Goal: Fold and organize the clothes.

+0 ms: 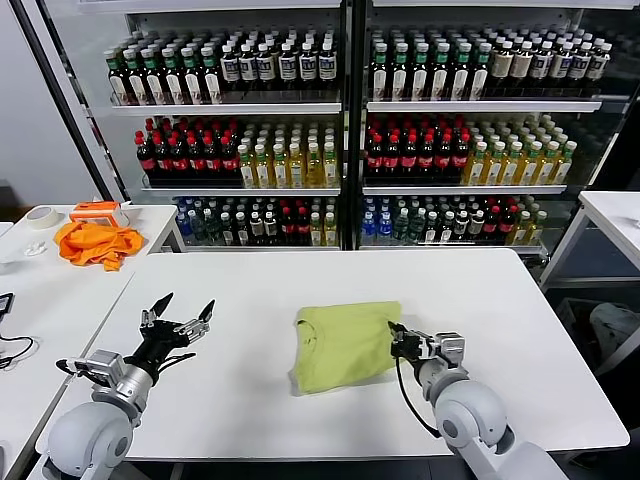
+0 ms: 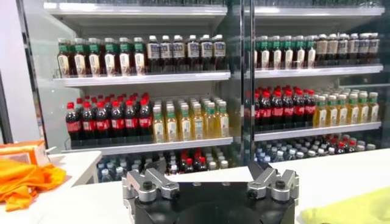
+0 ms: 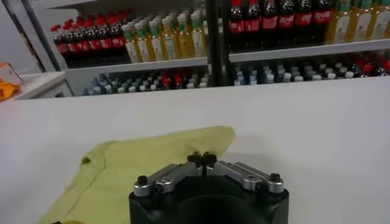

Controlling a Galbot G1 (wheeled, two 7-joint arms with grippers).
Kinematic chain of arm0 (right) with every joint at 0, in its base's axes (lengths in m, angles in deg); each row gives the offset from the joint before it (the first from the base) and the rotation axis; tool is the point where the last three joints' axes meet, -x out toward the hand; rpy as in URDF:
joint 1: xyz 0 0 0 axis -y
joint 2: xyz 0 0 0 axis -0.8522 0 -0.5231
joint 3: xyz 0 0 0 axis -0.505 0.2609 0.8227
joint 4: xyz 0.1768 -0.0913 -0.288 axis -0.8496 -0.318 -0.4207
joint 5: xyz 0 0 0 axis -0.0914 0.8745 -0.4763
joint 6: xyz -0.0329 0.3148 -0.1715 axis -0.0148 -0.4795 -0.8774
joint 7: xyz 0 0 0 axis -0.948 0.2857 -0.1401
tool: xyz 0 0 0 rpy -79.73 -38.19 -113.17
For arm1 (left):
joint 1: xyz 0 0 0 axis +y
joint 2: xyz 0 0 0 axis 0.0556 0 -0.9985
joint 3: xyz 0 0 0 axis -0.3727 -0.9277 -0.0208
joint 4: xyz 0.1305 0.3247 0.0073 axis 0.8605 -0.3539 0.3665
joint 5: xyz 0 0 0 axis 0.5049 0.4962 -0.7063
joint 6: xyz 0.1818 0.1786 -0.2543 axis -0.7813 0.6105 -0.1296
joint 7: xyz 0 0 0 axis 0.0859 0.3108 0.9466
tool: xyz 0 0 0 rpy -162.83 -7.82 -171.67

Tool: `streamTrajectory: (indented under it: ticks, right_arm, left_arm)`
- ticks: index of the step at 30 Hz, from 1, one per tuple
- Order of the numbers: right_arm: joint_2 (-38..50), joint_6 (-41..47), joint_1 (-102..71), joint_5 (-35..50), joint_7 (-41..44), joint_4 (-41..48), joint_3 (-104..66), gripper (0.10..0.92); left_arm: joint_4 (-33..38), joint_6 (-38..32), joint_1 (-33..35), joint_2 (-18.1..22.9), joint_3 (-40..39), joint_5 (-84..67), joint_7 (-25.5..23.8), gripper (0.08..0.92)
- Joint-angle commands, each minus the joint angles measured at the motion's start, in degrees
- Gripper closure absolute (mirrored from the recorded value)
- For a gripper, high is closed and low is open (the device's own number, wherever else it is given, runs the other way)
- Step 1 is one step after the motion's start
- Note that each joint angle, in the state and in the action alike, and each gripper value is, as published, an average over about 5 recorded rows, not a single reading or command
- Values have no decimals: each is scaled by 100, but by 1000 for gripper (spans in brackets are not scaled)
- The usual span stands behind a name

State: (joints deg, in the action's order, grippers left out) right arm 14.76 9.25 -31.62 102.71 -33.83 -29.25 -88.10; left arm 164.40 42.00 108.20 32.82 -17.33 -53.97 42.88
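The clothes are one light yellow-green shirt (image 1: 345,345), folded into a rough rectangle on the white table (image 1: 300,285). My right gripper (image 1: 395,336) sits low at the shirt's right edge, shut. In the right wrist view its fingertips (image 3: 194,159) are closed on the edge of the fabric (image 3: 152,155), pinching it. My left gripper (image 1: 184,315) hovers over bare table well to the left of the shirt, open wide and empty. The left wrist view shows its spread gripper (image 2: 209,174) with a corner of the shirt (image 2: 356,210) off to one side.
An orange cloth (image 1: 97,243) and a tape roll (image 1: 42,216) lie on a side table at the left. Glass-fronted shelves of bottles (image 1: 340,120) stand behind the table. Another white table (image 1: 615,215) is at the right. A cable (image 1: 12,348) lies at the far left.
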Motion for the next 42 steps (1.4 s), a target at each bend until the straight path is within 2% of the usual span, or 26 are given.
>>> streamTrajectory:
  ticks: [1, 8, 17, 20, 26, 31, 34, 42]
  right_arm:
    - [233, 7, -333, -507, 723, 105, -412, 917]
    - [249, 6, -552, -839, 759, -166, -535, 891]
    - [673, -26, -800, -1198, 346, -700, -1085, 645]
    - [659, -119, -583, -1394, 182, -602, -1147, 558]
    - [836, -194, -161, -1579, 502, -428, -1208, 385]
    - [915, -972, -28, -1988, 702, 164, -1135, 246]
    - [826, -1276, -156, -2258, 746, 432, -1140, 209]
    - [556, -1889, -436, -2572, 888, 846, -1246, 203]
  left_arm:
    - [-127, -66, -103, 26, -112, 87, -30, 177]
    - [-186, -193, -101, 25, -114, 277, -70, 177]
    - [-250, -353, -270, -4, -140, 382, -128, 177]
    - [-319, -548, -308, 50, -155, 624, -207, 177]
    - [-401, -680, -462, 186, -157, 776, -316, 177]
    - [-589, -748, -709, 336, -261, 824, -453, 177]
    - [-769, -822, -828, 397, -338, 900, -619, 177]
    - [-1165, -1105, -1017, 581, -431, 938, -694, 177]
